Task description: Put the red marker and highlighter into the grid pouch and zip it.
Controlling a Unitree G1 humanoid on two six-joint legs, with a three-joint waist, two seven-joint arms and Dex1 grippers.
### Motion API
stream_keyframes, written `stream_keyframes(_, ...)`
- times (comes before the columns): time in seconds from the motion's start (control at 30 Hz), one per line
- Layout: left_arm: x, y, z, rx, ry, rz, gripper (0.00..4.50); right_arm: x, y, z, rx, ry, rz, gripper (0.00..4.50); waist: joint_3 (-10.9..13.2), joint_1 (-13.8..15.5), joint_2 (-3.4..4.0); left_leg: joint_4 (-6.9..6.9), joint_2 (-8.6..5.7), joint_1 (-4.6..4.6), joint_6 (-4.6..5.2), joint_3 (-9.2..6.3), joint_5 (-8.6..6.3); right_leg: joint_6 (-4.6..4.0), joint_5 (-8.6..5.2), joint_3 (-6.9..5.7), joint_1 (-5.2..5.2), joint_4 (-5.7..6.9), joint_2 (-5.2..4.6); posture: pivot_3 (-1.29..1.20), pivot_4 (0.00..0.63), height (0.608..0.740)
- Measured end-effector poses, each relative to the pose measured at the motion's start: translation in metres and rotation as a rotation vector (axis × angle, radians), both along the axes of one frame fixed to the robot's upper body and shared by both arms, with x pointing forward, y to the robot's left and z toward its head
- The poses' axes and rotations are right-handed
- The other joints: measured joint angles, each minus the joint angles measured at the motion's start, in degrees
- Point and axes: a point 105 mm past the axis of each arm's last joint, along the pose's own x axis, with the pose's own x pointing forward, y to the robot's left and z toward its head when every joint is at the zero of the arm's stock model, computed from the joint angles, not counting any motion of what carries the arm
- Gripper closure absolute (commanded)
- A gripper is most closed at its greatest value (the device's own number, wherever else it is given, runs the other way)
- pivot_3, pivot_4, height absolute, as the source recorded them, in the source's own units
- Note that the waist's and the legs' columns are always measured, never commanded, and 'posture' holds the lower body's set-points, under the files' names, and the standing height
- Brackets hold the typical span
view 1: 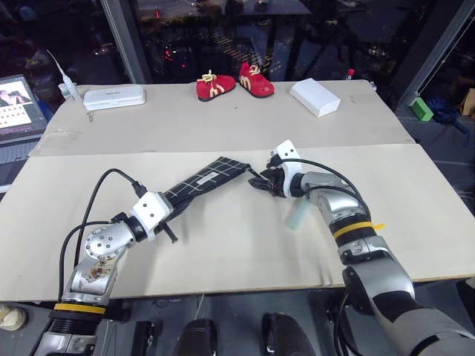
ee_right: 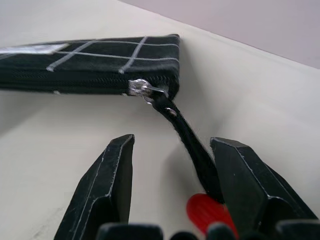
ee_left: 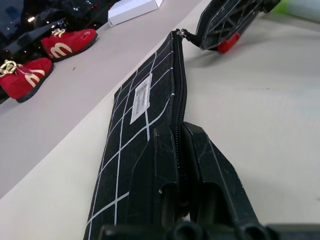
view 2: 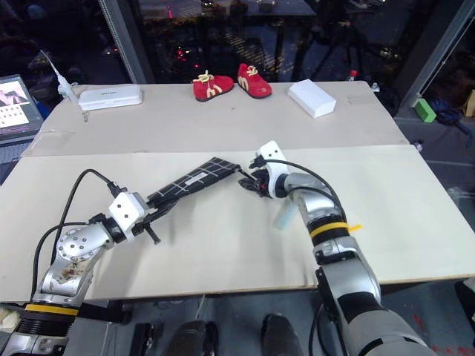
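Observation:
The grid pouch [view 1: 204, 180] is held slanted above the table, black with white lines and a white label [ee_left: 140, 98]. My left gripper [ee_left: 180, 131] is shut on the pouch's near end, along the zipper edge. The zipper looks closed, with its slider [ee_right: 139, 87] at the far corner. My right gripper [ee_right: 172, 141] stands open just beyond that corner, and the black cord pull [ee_right: 192, 145] lies between its fingers. A small rounded red thing [ee_right: 207, 212] shows low between those fingers; I cannot tell whether it is the red marker. The pale green highlighter [view 1: 297, 216] lies on the table beside my right forearm.
At the back of the table stand a pair of small red shoes [view 1: 234, 83], a white box [view 1: 315, 96] and a white case [view 1: 113, 97]. A laptop [view 1: 16, 107] sits at the far left. The table's front edge [view 1: 223, 291] runs just behind my arms.

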Motion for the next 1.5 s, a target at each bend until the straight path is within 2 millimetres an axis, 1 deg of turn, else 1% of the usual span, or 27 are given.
stream_keyframes(0.1, -0.002, -0.001, 0.001, -0.003, -0.006, -0.002, 4.5, 0.005, -0.001, -0.001, -0.018, -0.011, -0.01, 1.78, 0.0, 0.0, 0.0, 0.0, 0.0, -0.01, 0.0, 0.01, 0.0, 0.0, 0.0, 0.0, 0.0, -0.01, -0.01, 0.0, 0.15, 0.74)
stream_keyframes(0.2, -0.003, -0.001, -0.001, -0.005, 0.006, 0.003, 4.5, 0.006, 0.001, -0.003, -0.016, -0.013, -0.002, 2.54, 0.0, 0.0, 0.0, 0.0, 0.01, 0.0, 0.0, 0.01, 0.0, 0.0, 0.0, 0.0, 0.0, 0.0, 0.0, 0.0, 0.15, 0.74)
stream_keyframes(0.33, -0.004, -0.001, -0.003, -0.005, 0.016, 0.005, 4.5, 0.004, 0.004, -0.003, -0.013, -0.021, 0.025, 3.94, 0.0, 0.0, 0.0, 0.0, 0.01, 0.0, -0.01, 0.0, 0.0, 0.0, 0.0, 0.0, 0.0, 0.01, -0.01, 0.0, 0.15, 0.74)
stream_keyframes(0.4, -0.004, -0.001, -0.003, -0.005, 0.013, 0.005, 4.5, 0.003, 0.006, -0.003, -0.01, -0.022, 0.042, 4.47, 0.0, 0.0, 0.0, 0.0, 0.01, 0.0, -0.01, 0.0, 0.0, 0.0, 0.0, 0.0, 0.0, 0.02, -0.01, 0.0, 0.15, 0.74)
stream_keyframes(0.6, -0.004, -0.002, -0.002, -0.007, 0.012, 0.005, 4.5, -0.004, 0.014, 0.0, 0.003, -0.029, 0.112, 4.47, 0.0, 0.0, 0.0, 0.0, 0.01, 0.0, 0.0, -0.01, 0.0, 0.0, 0.0, 0.0, 0.0, 0.02, -0.01, 0.0, 0.15, 0.74)
stream_keyframes(0.7, -0.004, -0.002, -0.002, -0.011, 0.012, 0.003, 4.5, -0.023, 0.027, -0.001, 0.018, -0.027, 0.238, 4.47, 0.0, 0.0, 0.0, 0.0, 0.02, -0.01, 0.0, -0.02, 0.0, 0.0, 0.0, 0.0, 0.0, 0.03, -0.01, 0.0, 0.15, 0.74)
stream_keyframes(0.8, -0.003, -0.002, -0.002, -0.013, 0.013, 0.004, 4.5, -0.035, 0.034, 0.001, 0.041, -0.025, 0.311, 4.47, 0.0, 0.1, 0.0, 0.01, 0.0, 0.01, -0.01, -0.02, 0.0, 0.0, 0.0, -0.01, 0.01, 0.04, -0.02, 0.0, 0.15, 0.74)
stream_keyframes(0.87, -0.002, -0.002, -0.002, -0.015, 0.013, 0.005, 4.5, -0.04, 0.039, 0.006, 0.047, -0.036, 0.347, 4.47, 0.0, 0.1, 0.0, 0.02, 0.0, 0.02, -0.01, -0.02, 0.0, 0.0, 0.0, 0.0, 0.01, 0.05, -0.02, 0.0, 0.15, 0.74)
stream_keyframes(0.93, -0.001, -0.002, -0.003, -0.017, 0.016, 0.007, 4.5, -0.043, 0.042, 0.01, 0.05, -0.045, 0.373, 4.47, 0.0, 0.1, 0.0, 0.02, 0.01, 0.03, -0.01, -0.02, 0.0, 0.0, 0.0, 0.0, 0.01, 0.05, 0.0, 0.0, 0.15, 0.74)
stream_keyframes(1.0, -0.001, -0.002, -0.003, -0.019, 0.018, 0.007, 4.5, -0.044, 0.044, 0.009, 0.047, -0.043, 0.381, 4.47, 0.0, 0.1, 0.0, 0.02, 0.01, 0.02, -0.01, -0.02, 0.0, 0.0, 0.0, -0.01, 0.01, 0.04, 0.0, 0.0, 0.15, 0.74)
stream_keyframes(1.1, -0.001, -0.004, -0.003, -0.025, 0.019, 0.003, 4.5, -0.047, 0.053, 0.008, 0.051, -0.038, 0.4, 4.47, 0.0, 0.0, 0.0, 0.02, 0.01, 0.02, -0.01, -0.01, 0.0, 0.0, 0.0, -0.01, 0.0, 0.05, 0.0, 0.0, 0.15, 0.74)
stream_keyframes(1.2, 0.0, -0.004, -0.003, -0.024, 0.018, -0.001, 4.5, -0.051, 0.065, 0.007, 0.045, -0.028, 0.438, 4.47, 0.0, 0.0, 0.0, 0.02, 0.01, 0.02, -0.02, -0.01, 0.01, 0.0, 0.0, -0.01, 0.0, 0.06, 0.0, 0.0, 0.15, 0.74)
stream_keyframes(1.27, 0.001, -0.005, -0.001, -0.026, 0.014, -0.006, 4.5, -0.058, 0.073, 0.007, 0.032, -0.021, 0.483, 4.47, 0.0, 0.1, 0.0, 0.02, 0.01, 0.02, -0.01, -0.02, 0.01, 0.0, 0.0, -0.01, 0.0, 0.05, 0.0, 0.0, 0.15, 0.74)
stream_keyframes(1.37, 0.003, -0.006, 0.0, -0.031, 0.01, -0.009, 4.5, -0.061, 0.083, 0.002, 0.0, -0.022, 0.502, 4.47, 0.0, 0.1, 0.0, 0.02, -0.01, 0.02, -0.02, -0.02, 0.01, 0.0, 0.0, -0.02, 0.01, 0.05, -0.01, 0.0, 0.15, 0.74)
stream_keyframes(1.43, 0.004, -0.007, -0.002, -0.036, 0.018, -0.009, 4.5, -0.06, 0.084, -0.002, -0.018, -0.017, 0.49, 4.47, 0.0, 0.1, 0.0, 0.02, -0.01, 0.01, -0.02, -0.01, 0.01, 0.0, 0.0, -0.02, 0.01, 0.05, -0.01, 0.0, 0.15, 0.74)
stream_keyframes(1.5, 0.004, -0.008, -0.003, -0.042, 0.023, -0.01, 4.5, -0.061, 0.088, -0.001, -0.012, -0.017, 0.495, 4.47, 0.0, 0.1, 0.0, 0.02, -0.01, 0.01, -0.02, -0.01, 0.01, 0.0, 0.0, -0.02, 0.01, 0.05, 0.0, 0.0, 0.15, 0.74)
